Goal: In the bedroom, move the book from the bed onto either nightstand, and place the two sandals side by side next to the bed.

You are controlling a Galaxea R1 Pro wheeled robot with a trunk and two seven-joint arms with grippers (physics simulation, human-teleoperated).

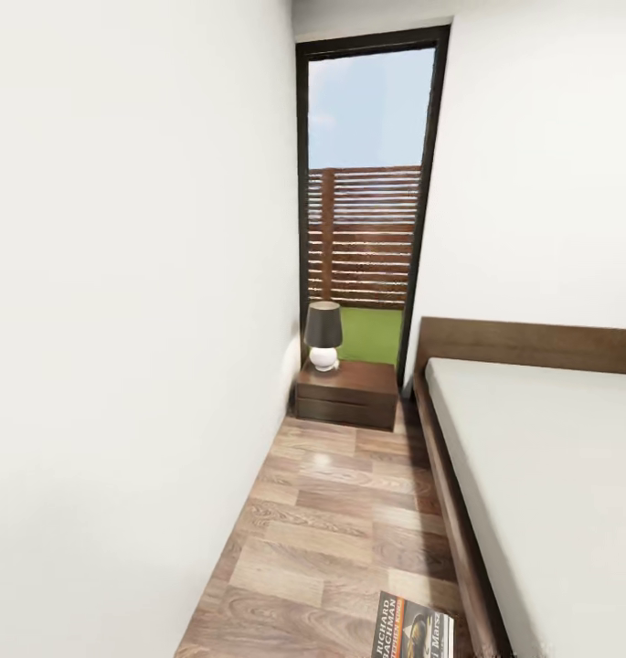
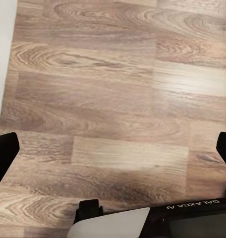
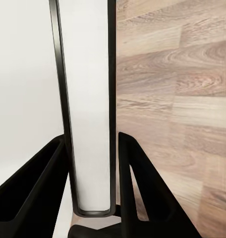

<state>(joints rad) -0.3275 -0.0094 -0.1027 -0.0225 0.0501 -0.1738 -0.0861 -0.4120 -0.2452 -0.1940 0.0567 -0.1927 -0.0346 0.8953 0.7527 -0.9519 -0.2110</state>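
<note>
Dark-covered book (image 3: 90, 114) edge-on between right gripper (image 3: 90, 163) fingers.

Nightstand (image 1: 347, 394) with lamp (image 1: 323, 335) — bed (image 1: 550, 475) beside, book (image 1: 415, 629) low

A narrow strip of floor (image 1: 349, 512) runs between a wall (image 1: 121, 320) on the left and the bed (image 1: 550, 475) on the right. At the far end of the strip, in the corner against the left wall, stands the nightstand (image 1: 347, 393), just beside the head of the bed, with 1 lamp (image 1: 323, 335) on its top near the wall side. Behind the nightstand rises a tall window (image 1: 367, 210), with a fence (image 1: 363, 233) outside it. The headboard (image 1: 532, 345) stands against the far wall, right of the window. The book (image 1: 413, 629) shows nearest, left of the bed's frame.
</note>
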